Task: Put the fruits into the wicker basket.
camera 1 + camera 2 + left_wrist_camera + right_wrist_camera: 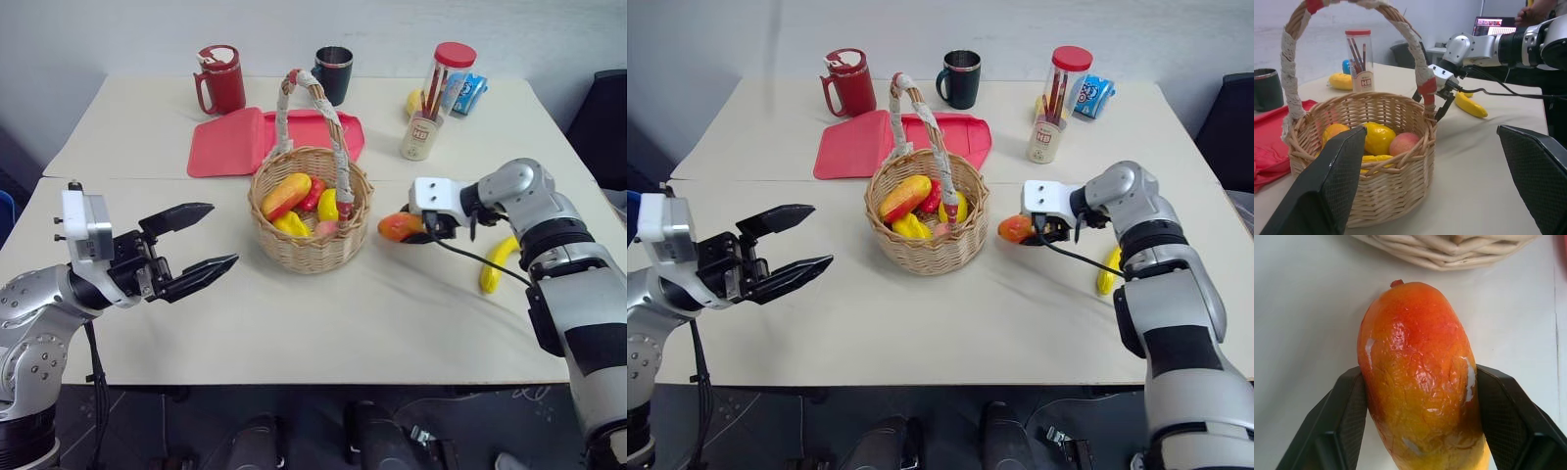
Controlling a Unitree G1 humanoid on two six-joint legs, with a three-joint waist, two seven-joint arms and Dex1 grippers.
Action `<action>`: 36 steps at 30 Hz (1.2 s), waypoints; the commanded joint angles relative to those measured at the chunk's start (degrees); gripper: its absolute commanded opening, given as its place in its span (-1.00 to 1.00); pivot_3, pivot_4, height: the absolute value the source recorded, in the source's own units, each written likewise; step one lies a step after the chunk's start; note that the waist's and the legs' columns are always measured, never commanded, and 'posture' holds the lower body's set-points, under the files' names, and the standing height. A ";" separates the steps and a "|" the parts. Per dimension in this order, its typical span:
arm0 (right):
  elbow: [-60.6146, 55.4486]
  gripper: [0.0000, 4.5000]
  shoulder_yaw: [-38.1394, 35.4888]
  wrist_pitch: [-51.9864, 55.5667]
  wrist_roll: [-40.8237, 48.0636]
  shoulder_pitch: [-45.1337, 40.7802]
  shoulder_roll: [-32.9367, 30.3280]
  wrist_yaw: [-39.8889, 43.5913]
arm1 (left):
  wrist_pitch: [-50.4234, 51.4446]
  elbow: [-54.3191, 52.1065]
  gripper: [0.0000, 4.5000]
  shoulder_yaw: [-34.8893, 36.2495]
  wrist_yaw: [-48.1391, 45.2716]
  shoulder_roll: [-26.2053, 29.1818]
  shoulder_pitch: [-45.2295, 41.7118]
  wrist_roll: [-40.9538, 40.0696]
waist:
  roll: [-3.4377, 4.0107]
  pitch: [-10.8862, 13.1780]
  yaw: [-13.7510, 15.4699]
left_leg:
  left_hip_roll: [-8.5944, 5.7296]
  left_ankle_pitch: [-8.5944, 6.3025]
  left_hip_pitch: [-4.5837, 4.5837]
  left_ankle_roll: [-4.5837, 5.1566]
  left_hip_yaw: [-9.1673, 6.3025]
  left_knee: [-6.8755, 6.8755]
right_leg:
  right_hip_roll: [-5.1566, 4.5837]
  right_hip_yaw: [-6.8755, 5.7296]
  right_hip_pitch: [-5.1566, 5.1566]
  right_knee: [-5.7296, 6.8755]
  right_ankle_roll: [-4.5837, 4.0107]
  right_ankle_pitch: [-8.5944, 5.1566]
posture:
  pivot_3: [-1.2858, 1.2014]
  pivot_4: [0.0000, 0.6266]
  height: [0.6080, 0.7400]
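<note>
Tan wicker forms the round basket (310, 211), which is taken as the reference point on the cream table (294, 313). Its tall arched handle (312, 113) is wrapped in whitish cloth with red bits. Inside the basket, a red-orange-yellow mango (285, 195) is seen lying tilted, together with small yellow and red pieces (327, 206).

To the right of the basket, just beside its rim, a second mango (1418, 377) is located on the table. The right gripper (1420, 423) is positioned around this mango, with both black fingers (1349, 416) pressed against its sides; the jaws are clamped on it. Further right of the basket, beyond the right gripper, a yellow banana (497, 262) is lying on the table.

To the left of the basket, the left gripper (201, 240) is held above the table, well apart from the wicker, with its fingers spread wide and nothing between them.

Behind the basket, a red tray (265, 139) is laid flat, touching or nearly touching the rim. Behind the tray, a red mug (220, 80) and a dark mug (332, 73) are placed. Behind and to the right of the basket, a clear canister with a red lid (446, 83) is standing upright.
</note>
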 commanded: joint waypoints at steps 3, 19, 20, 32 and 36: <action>-3.97 0.23 -10.10 13.28 11.00 -7.34 -1.22 8.25 | 0.85 0.43 1.00 4.24 3.39 -0.46 -1.46 -4.77 | 0.05 0.03 -0.48 | 0.05 0.00 0.00 0.00 0.01 0.01 | 0.02 0.03 -0.02 0.04 0.00 0.00 | 0.03 -0.52 1.00; -8.94 0.64 -16.26 29.98 21.13 -14.19 13.66 7.10 | -1.01 3.72 1.00 1.98 2.28 -1.12 0.41 -0.50 | 0.06 0.04 -0.74 | 0.06 -0.08 -0.04 -0.03 0.10 -0.10 | 0.02 0.00 -0.10 -0.04 -0.05 0.00 | 0.03 -0.52 1.00; -8.76 0.80 -16.34 29.46 21.01 -14.05 13.61 6.67 | -1.17 3.92 1.00 1.93 2.21 -1.15 0.34 -0.32 | 0.06 0.04 -0.74 | 0.06 -0.08 -0.05 -0.03 0.10 -0.10 | 0.02 -0.01 -0.10 -0.04 -0.05 0.00 | 0.03 -0.52 1.00; -18.76 0.99 -24.92 27.33 27.48 -0.88 -1.62 6.34 | -4.28 7.58 1.00 -0.94 -2.26 -1.09 -0.48 3.33 | 0.01 0.00 0.34 | 0.01 -0.13 -0.07 0.06 0.07 -0.11 | 0.00 -0.08 -0.05 -0.19 -0.03 0.00 | 0.03 -0.52 1.00; -37.85 0.99 -31.64 30.29 33.09 19.34 -9.01 5.34 | -6.45 9.41 1.00 -2.33 -5.44 -0.05 0.09 6.51 | 0.01 0.01 0.80 | 0.05 -0.17 -0.07 0.05 0.17 -0.17 | 0.03 -0.12 -0.10 -0.24 -0.01 0.02 | 0.03 -0.52 1.00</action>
